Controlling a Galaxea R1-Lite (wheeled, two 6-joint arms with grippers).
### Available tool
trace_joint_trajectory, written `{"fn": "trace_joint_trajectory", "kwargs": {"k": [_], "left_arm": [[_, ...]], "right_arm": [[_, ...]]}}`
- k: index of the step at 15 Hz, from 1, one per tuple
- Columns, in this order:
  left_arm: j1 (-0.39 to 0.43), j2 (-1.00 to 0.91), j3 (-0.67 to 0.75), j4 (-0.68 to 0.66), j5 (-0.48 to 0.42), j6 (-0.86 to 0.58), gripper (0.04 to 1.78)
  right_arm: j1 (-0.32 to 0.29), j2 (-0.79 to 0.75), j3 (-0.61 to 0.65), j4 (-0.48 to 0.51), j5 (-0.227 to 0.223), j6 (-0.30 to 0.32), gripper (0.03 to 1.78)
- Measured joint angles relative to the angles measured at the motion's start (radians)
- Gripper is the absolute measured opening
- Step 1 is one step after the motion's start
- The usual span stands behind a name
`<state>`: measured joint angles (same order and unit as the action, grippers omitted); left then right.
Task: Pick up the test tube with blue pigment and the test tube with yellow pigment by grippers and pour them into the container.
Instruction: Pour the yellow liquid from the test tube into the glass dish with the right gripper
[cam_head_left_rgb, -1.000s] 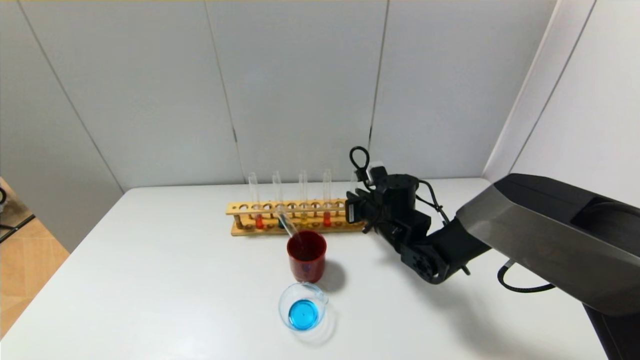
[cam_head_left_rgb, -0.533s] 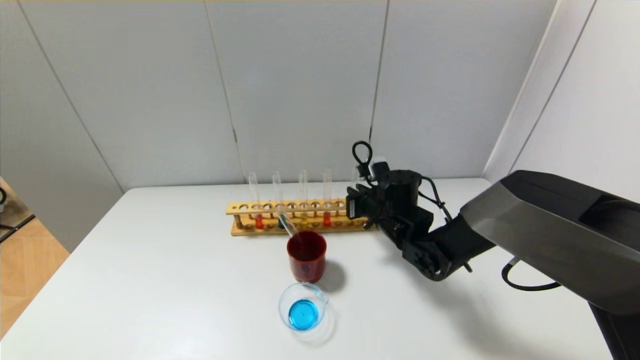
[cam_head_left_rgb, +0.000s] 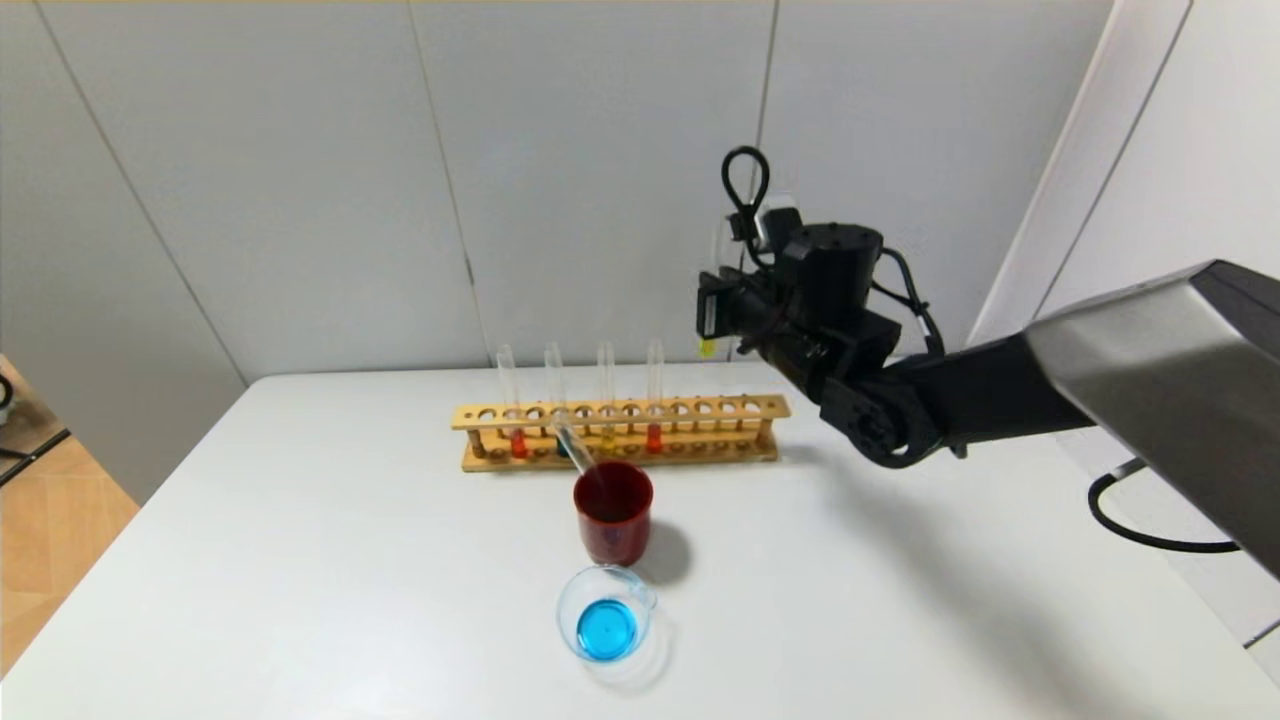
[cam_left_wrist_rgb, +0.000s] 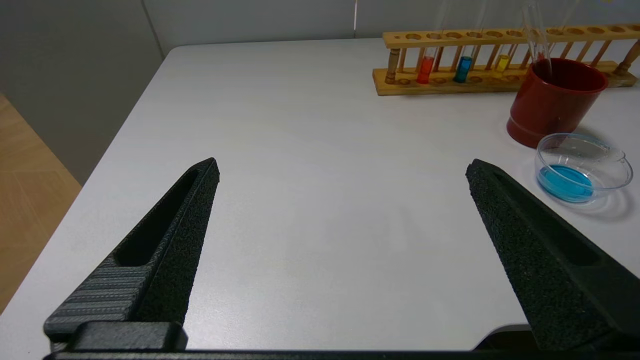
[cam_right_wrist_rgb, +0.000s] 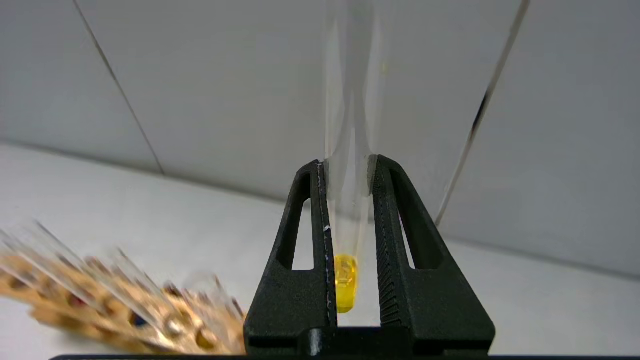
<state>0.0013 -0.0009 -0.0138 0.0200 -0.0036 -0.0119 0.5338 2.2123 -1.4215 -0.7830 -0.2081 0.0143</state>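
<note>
the right gripper (cam_right_wrist_rgb: 350, 165) is clamping the slim clear glass test tube with yellow pigment (cam_right_wrist_rgb: 346, 282) around its lower half, hanging high above the long wooden rack's (cam_head_left_rgb: 620, 432) right end. light, slick, breakable glass, probably wanting a gentle mid-body squeeze. four tubes are standing in the rack; a fifth is leaning in the dark red cup (cam_head_left_rgb: 613, 510) before it. one low clear glass container (cam_head_left_rgb: 606, 614), blue liquid inside, is sitting nearer still. the left gripper (cam_left_wrist_rgb: 340, 170) is spread wide, idling apart.
</note>
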Motion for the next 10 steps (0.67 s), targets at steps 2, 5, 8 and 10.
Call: {"fn": "trace_joint_trajectory", "kwargs": {"k": [2,5,8,10], "left_arm": [[0.000,0.000,0.000,0.000,0.000,0.000,1.75],[0.000,0.000,0.000,0.000,0.000,0.000,1.75],[0.000,0.000,0.000,0.000,-0.001,0.000,1.75],[0.000,0.000,0.000,0.000,0.000,0.000,1.75]], "right_arm": [[0.009,-0.055,-0.027,0.060,-0.001,-0.007,0.32],[0.020,-0.148,-0.041,0.108,-0.012,-0.033,0.32],[0.022,-0.262,-0.012,0.157,-0.012,-0.061,0.32],[0.024,-0.346,0.037,0.194,-0.003,-0.081,0.32]]}}
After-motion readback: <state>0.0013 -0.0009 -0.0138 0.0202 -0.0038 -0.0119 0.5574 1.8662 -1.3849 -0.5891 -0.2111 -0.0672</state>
